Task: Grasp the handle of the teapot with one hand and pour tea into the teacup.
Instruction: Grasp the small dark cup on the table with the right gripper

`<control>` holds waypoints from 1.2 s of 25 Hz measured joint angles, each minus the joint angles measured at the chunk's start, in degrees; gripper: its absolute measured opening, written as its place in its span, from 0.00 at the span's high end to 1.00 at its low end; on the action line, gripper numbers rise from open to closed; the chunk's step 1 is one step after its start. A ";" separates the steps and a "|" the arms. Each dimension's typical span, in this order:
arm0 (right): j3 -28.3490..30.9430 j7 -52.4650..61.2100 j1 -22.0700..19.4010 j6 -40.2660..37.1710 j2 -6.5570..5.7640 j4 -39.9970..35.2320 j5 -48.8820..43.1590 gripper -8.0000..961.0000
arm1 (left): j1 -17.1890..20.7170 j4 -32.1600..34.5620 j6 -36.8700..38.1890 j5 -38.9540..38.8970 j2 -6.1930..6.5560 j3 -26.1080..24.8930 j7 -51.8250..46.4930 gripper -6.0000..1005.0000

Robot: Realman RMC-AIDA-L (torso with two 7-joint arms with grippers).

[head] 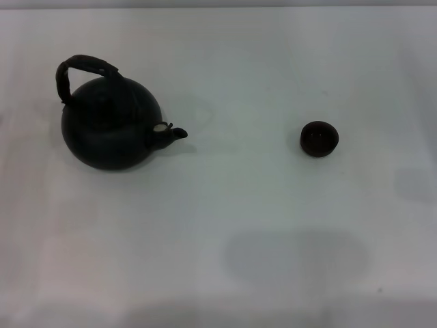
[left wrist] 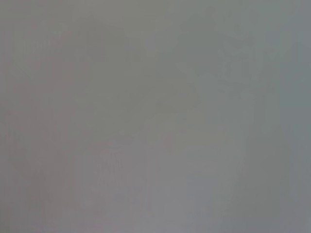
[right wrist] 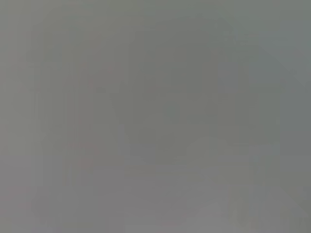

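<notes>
The teapot (head: 111,130) sat upright on the white desk (head: 239,225), over on the robot's left: round, squat and black, its short pale-tipped spout (head: 168,133) pointing toward the teacup (head: 319,139). The handle (head: 83,70), a thick black arch, rose over its top. The tiny black cup stood well apart, to the right. Neither pincer was in sight; both wrist views showed only blank grey.

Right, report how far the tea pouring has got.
Nothing looks done yet. The teapot sits on the table, on the robot's left, its handle ungrasped. The teacup stands apart on the right. Neither gripper is in view. Nothing is in hand. Grasping the handle, carrying the teapot over and pouring are all left.
</notes>
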 joint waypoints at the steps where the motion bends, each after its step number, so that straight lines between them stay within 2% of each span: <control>1: -1.68 1.41 -0.28 0.82 -0.07 -1.11 -0.53 0.11 | 0.17 0.00 -0.02 0.00 0.00 0.01 -0.03 0.11; 6: -14.21 17.14 -3.04 3.75 -0.66 -12.57 -6.60 0.11 | 1.32 -0.19 -0.60 0.08 0.03 0.64 -0.12 0.11; 8: -18.77 24.83 -4.02 4.30 -1.31 -18.43 -10.76 0.11 | 1.38 -0.19 -0.40 0.04 0.20 0.59 -0.12 0.11; 12: -21.56 38.23 -4.20 8.26 -2.84 -26.47 -20.48 0.11 | 1.26 0.43 0.31 -0.23 0.33 0.49 -0.10 0.11; 15: -21.63 46.81 -3.32 12.78 -3.33 -31.75 -27.31 0.11 | 0.74 0.57 1.23 -0.13 0.40 0.50 -0.09 0.11; 18: -21.76 53.03 -1.87 16.14 -3.02 -36.38 -33.89 0.11 | 0.44 0.71 1.71 -0.05 0.40 0.64 -0.01 0.11; 25: -24.65 60.54 1.55 18.54 -0.25 -43.41 -45.65 0.11 | 0.39 0.82 1.36 -0.14 0.46 0.45 -0.01 0.11; 30: -29.79 60.96 2.88 16.45 0.06 -44.61 -46.40 0.11 | 0.56 0.88 1.32 -0.09 0.51 0.44 0.05 0.11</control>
